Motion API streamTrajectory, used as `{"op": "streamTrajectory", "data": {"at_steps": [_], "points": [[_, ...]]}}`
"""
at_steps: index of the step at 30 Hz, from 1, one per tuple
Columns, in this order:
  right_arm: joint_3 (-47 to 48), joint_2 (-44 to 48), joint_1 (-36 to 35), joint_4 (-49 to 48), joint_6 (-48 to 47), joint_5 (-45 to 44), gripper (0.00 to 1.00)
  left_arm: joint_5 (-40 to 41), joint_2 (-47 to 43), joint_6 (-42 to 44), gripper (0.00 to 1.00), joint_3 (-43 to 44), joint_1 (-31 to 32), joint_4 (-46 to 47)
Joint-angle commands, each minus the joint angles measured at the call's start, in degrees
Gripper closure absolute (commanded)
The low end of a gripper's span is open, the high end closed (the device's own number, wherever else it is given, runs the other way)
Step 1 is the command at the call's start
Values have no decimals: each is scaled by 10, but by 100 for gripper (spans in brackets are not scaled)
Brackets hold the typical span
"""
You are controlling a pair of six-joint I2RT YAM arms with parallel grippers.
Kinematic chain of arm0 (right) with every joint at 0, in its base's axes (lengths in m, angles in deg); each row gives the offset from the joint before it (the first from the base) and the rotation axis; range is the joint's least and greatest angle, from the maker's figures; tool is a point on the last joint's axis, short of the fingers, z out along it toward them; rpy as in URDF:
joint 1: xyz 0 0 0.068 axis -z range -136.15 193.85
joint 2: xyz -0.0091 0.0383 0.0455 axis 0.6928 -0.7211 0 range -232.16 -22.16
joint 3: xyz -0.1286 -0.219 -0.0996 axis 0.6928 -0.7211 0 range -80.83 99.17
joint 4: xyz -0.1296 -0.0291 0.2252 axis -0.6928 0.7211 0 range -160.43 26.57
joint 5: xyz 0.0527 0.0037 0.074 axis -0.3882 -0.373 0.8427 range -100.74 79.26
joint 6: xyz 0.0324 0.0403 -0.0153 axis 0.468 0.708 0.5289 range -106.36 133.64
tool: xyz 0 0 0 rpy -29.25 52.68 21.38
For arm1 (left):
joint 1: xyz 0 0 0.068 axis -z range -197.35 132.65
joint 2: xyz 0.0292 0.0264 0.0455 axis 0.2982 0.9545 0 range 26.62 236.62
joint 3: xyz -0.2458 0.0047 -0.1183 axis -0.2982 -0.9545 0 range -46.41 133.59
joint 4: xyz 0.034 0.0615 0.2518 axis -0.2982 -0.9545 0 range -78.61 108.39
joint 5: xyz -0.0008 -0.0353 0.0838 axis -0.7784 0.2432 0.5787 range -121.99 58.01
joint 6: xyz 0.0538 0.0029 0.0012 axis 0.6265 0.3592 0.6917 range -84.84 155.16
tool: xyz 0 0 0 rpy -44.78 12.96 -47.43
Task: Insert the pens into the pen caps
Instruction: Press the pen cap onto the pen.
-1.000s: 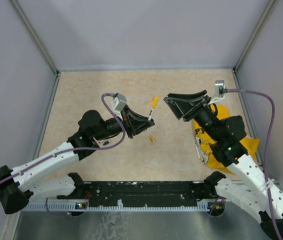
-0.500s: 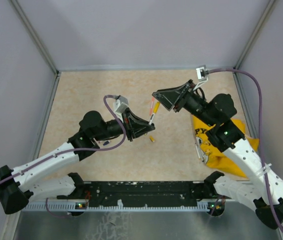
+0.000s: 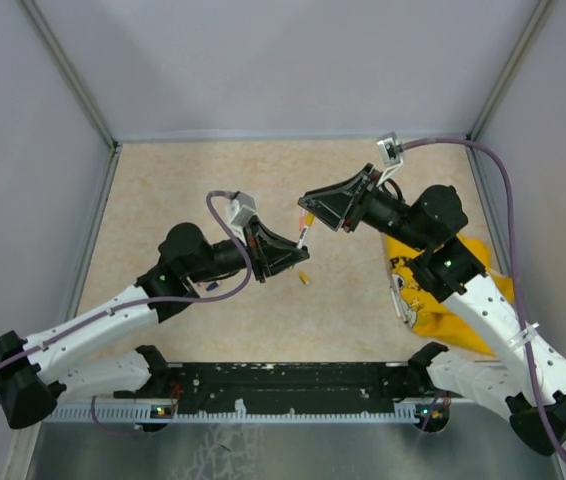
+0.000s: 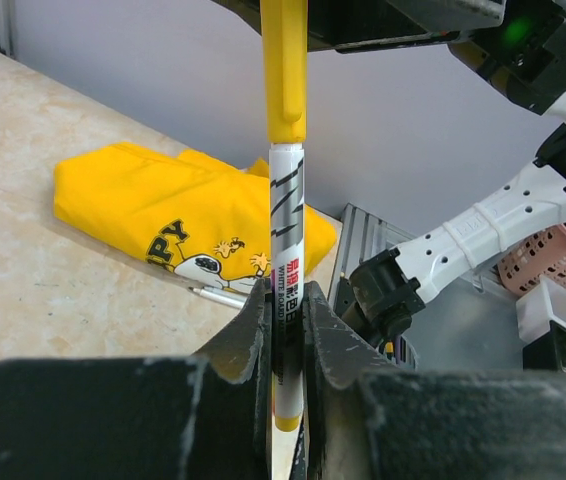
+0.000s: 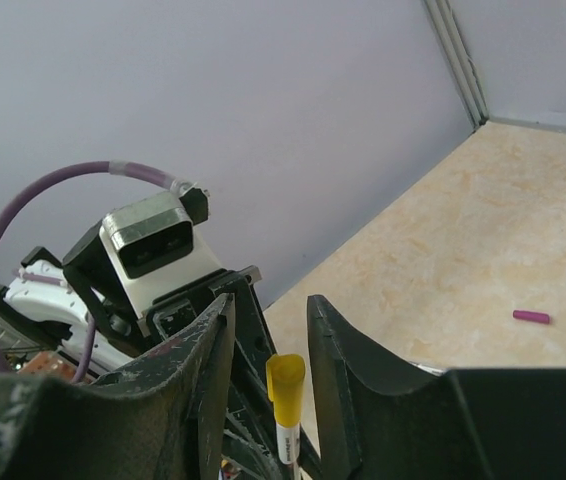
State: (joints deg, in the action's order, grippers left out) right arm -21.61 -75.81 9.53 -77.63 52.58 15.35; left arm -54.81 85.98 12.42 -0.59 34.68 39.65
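since a second ago the right arm has swung left, away from the yellow cloth (image 3: 498, 290), and its wrist now points at the left arm's tool. the right gripper (image 5: 270, 300) straddles the yellow cap (image 4: 284, 70), fingers spread with a gap on both sides. the left arm reaches forward and right over the table (image 3: 183, 180). the left gripper (image 4: 285, 300) is pinching the white pen (image 4: 286, 240) low on its barrel, held off the table, with the yellow cap on its upper end. a small yellow piece (image 3: 304, 278) lies on the table near the left gripper, and a purple cap (image 5: 531, 317) lies well apart.
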Motion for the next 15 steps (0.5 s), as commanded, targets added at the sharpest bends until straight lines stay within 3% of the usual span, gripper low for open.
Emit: {"op": "streamTrajectory", "data": {"at_steps": [1,9,15], "points": [[-3,7,1,-11,-20,22,65,15,-17,-6,100,-8,4,33],[-9,2,1,-15,-23,27,72,24,-18,-9,100,-8,3,45],[-17,-1,1,-28,-21,30,89,24,-13,-12,100,-11,3,53]]}}
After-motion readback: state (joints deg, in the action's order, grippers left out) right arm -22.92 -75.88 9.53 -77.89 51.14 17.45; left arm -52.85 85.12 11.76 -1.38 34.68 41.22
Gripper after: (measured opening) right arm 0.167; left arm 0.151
